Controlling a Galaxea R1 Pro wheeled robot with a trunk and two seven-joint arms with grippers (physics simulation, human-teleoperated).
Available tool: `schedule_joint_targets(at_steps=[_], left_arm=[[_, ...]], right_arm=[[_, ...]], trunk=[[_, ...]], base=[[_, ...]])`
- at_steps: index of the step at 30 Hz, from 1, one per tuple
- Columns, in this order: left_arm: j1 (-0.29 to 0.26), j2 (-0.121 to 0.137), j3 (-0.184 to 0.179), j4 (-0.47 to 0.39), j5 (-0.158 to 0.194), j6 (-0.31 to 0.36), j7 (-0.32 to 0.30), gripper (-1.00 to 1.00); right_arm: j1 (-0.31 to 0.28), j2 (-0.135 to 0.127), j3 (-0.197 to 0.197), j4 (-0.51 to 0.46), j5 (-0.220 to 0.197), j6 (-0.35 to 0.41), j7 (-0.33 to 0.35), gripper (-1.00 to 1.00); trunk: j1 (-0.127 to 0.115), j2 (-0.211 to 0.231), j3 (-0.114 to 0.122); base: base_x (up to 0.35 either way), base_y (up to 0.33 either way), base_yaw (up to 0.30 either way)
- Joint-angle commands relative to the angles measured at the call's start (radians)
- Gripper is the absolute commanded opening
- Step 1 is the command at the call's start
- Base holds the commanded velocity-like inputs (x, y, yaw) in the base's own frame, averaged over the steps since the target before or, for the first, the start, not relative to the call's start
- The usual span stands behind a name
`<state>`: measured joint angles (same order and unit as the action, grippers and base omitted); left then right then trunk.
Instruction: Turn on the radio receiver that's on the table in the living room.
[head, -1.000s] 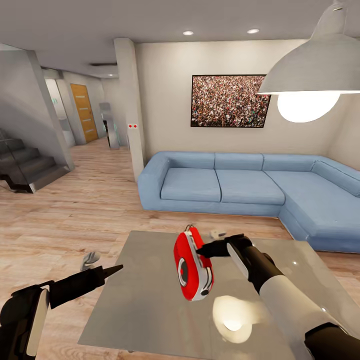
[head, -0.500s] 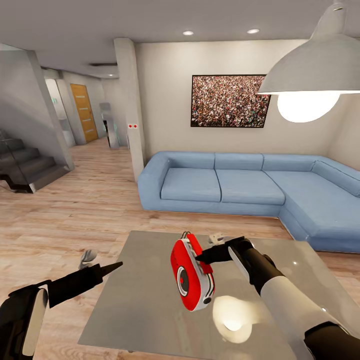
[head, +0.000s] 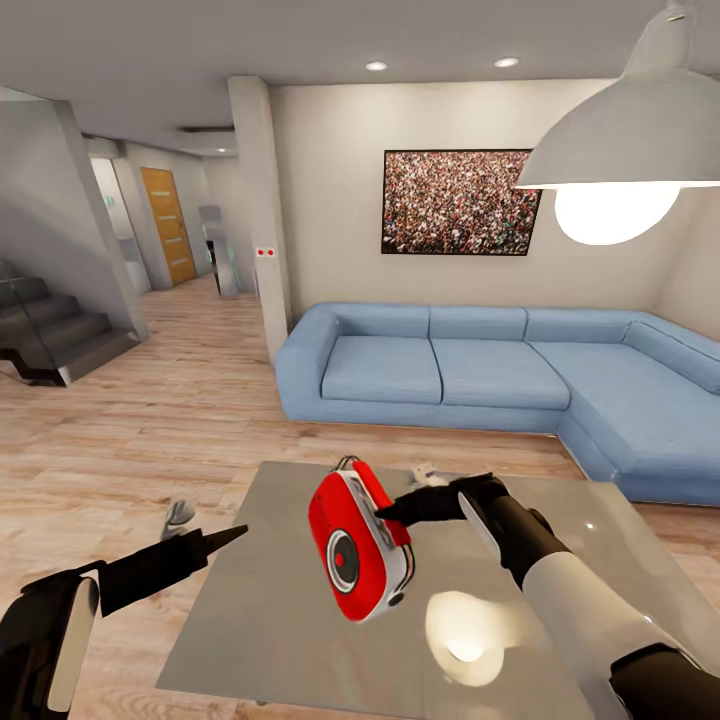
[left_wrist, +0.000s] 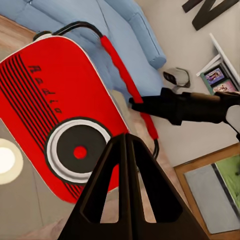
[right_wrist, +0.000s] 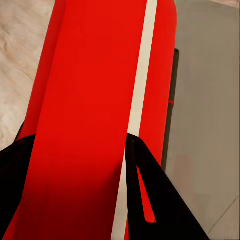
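Right gripper (head: 385, 515) clamps the radio receiver (head: 355, 548) above the table (head: 270, 620); switching on seems left, I reckon.

Glossy red plastic radio receiver (head: 357, 548); grey, slightly reflective table (head: 270, 620) top.

One radio (head: 357, 545) is seen, with one round dial (head: 343, 557) on its face and one carrying handle (left_wrist: 127, 80). One table (head: 260, 620) is counted, and one sofa (head: 480, 375) behind it. One picture (head: 458, 201) is hung on the wall. One lamp (head: 630, 140) is seen overhead, and two spotlights (head: 376, 66) are set in the ceiling. Two arms are counted, left (head: 150, 570) and right (head: 560, 570). One door (head: 168, 225) and one staircase (head: 50, 330) are seen.
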<state>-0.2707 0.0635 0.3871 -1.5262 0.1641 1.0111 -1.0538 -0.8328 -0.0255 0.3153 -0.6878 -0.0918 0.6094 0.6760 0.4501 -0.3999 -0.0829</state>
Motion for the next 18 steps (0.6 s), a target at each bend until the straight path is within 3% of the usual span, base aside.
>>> schedule_joint_targets(at_steps=[1,7,8,13,18], left_arm=[[0.0,0.0,0.0,0.0,0.0,0.0,0.001,-1.0],[0.001,0.001,0.0,0.001,0.0,0.0,0.0,-1.0],[0.001,0.0,0.0,0.001,0.0,0.0,0.001,-1.0],[0.001,-0.002,-0.001,0.001,0.0,0.0,0.001,-1.0],[0.0,-0.004,-0.008,0.0,0.001,0.002,-0.002,-1.0]], right_arm=[[0.0,0.0,0.0,0.0,-0.005,-0.01,0.006,-1.0],[0.0,0.001,-0.008,-0.001,-0.007,-0.043,-0.016,-1.0],[0.0,0.001,-0.03,-0.002,-0.007,-0.044,-0.023,-1.0],[0.0,0.005,-0.213,-0.005,-0.008,-0.047,-0.03,-1.0],[0.0,0.005,-0.258,-0.002,-0.012,-0.043,0.038,-1.0]], trunk=[[0.0,0.0,0.0],[0.0,0.0,0.0],[0.0,0.0,0.0],[0.0,0.0,0.0],[0.0,0.0,0.0]], base=[[0.0,0.0,0.0],[0.0,0.0,0.0],[0.0,0.0,0.0],[0.0,0.0,0.0],[0.0,0.0,0.0]])
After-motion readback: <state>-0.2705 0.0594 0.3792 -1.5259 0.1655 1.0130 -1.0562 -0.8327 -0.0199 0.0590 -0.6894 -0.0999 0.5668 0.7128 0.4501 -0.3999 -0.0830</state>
